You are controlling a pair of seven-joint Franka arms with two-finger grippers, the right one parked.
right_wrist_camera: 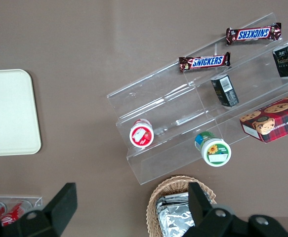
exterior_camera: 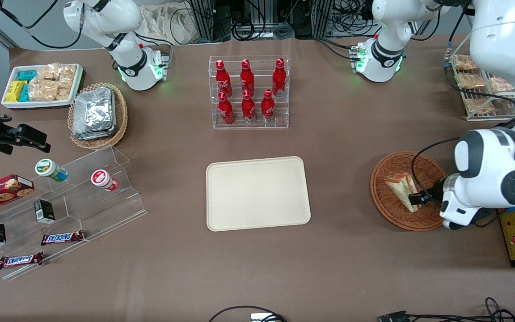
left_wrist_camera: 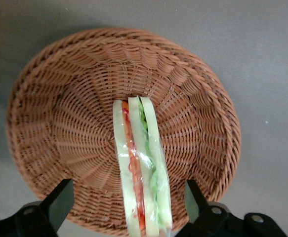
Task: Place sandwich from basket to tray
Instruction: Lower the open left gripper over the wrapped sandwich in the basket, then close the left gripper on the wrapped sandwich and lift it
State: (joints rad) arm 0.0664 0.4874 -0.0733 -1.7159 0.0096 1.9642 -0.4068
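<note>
White-bread wedge sandwich [left_wrist_camera: 141,168] with green and orange-red filling is lying in the round reddish-brown wicker basket [exterior_camera: 389,203], at the front view's right edge.
The left arm's gripper [left_wrist_camera: 129,210] is hovering over it, fingers [left_wrist_camera: 60,200] spread wide either side, not touching. The cream-beige rectangular tray [exterior_camera: 257,193] is sitting mid-frame, well apart.

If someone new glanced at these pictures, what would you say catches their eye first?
Probably the red bottles in their clear rack, farther from the front camera than the bare cream tray at the table's middle. Next, the working arm's end: the gripper hangs open over the basket, its fingers on either side of the sandwich, not yet touching it.
</note>
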